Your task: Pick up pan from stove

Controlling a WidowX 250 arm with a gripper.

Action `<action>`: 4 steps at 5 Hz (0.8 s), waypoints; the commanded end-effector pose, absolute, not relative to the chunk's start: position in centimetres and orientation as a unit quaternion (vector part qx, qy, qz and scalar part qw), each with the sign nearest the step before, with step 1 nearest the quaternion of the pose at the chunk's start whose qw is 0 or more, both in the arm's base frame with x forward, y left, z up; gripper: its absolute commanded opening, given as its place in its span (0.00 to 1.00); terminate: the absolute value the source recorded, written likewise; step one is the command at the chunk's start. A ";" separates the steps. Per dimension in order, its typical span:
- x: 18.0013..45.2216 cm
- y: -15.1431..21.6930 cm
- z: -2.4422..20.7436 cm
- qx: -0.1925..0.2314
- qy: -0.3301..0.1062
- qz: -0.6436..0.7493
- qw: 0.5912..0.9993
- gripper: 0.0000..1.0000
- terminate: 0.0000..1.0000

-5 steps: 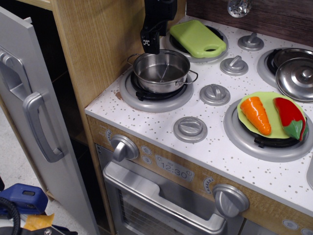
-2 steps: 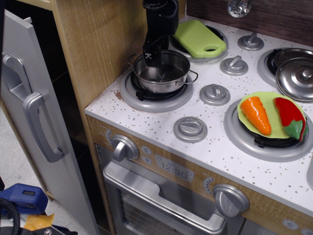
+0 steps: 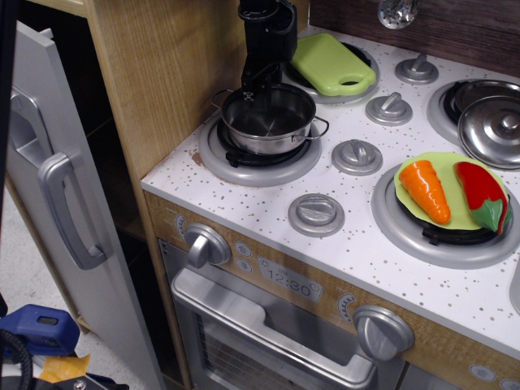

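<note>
Black claw (image 3: 253, 88) straddles the pan (image 3: 270, 119) rim on the stove (image 3: 268, 207), fingers apart.

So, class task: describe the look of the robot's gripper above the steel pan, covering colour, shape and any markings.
The gripper is all black, a blocky, boxy body narrowing downward to slim dark fingers. A round collar tops it at the frame's upper edge. A small whitish mark sits near the fingertips, too small to read. No cables show.

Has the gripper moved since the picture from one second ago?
Yes. The gripper came down beside the green board to the back rim of the pan.
</note>
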State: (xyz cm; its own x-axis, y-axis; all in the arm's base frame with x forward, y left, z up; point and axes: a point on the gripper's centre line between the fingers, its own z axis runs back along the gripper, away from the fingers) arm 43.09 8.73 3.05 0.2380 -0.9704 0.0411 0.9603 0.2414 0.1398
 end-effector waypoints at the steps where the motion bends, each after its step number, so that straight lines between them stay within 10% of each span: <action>1: 43.7 9.5 5.2 0.068 -0.068 -0.611 0.786 0.00 0.00; 4: 43.8 8.1 7.5 0.081 -0.059 -0.579 0.809 0.00 0.00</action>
